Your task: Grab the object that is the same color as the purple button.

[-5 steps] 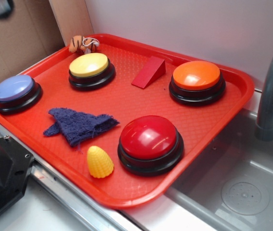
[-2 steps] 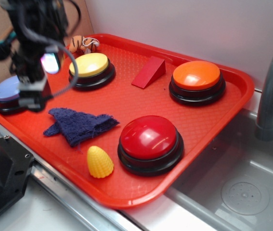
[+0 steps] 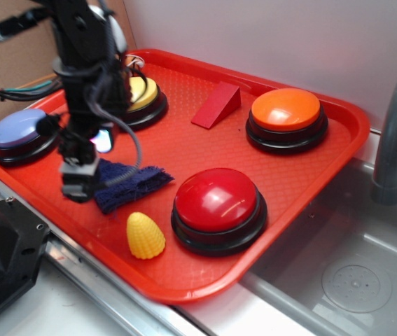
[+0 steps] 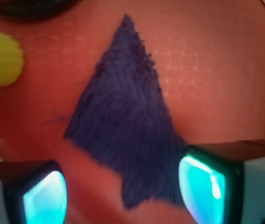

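The object, a dark purple-blue terry rag point(image 3: 134, 185) with frayed edges, lies flat on the red tray point(image 3: 345, 140), left of centre. My gripper point(image 3: 88, 168) hangs over the rag's left end and hides it in the exterior view. In the wrist view the rag point(image 4: 127, 116) points away from me, and its near end lies between my open gripper point(image 4: 125, 196), closer to the right finger point(image 4: 202, 186) than to the left finger point(image 4: 43, 198). Nothing is held. The purple button point(image 3: 19, 128), pale lavender on a black base, stands at the tray's left edge.
On the tray also stand a yellow button point(image 3: 145, 92) partly behind the arm, a red wedge point(image 3: 217, 105), an orange button point(image 3: 286, 108), a large red button point(image 3: 217, 199) and a yellow corn toy point(image 3: 144, 234). A grey faucet point(image 3: 394, 133) and sink point(image 3: 352, 280) are on the right.
The arm came into view, then moved from above the purple button forward and down over the rag's left end. The rag and the other things have not moved.
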### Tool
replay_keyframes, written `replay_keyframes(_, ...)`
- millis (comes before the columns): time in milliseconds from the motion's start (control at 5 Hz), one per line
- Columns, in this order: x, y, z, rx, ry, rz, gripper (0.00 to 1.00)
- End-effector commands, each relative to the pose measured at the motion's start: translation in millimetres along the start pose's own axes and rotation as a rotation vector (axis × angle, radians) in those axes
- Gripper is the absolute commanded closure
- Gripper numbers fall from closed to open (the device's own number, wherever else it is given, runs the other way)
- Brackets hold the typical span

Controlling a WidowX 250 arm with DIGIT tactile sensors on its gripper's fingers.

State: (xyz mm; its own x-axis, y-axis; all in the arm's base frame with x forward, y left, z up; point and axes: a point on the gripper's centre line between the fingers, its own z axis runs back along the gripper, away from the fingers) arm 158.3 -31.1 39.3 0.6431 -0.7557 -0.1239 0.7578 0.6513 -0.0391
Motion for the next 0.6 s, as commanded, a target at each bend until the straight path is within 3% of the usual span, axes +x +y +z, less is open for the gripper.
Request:
replay_keyframes(0,28,-12,-18,-0.054,-0.071,0.014,0.0)
replay_keyframes(200,35,-16,-32,-0.125,-0.071,0.067,0.0)
replay_keyframes(400,32,-14,-45,-0.108,-0.037,0.181,1.0)
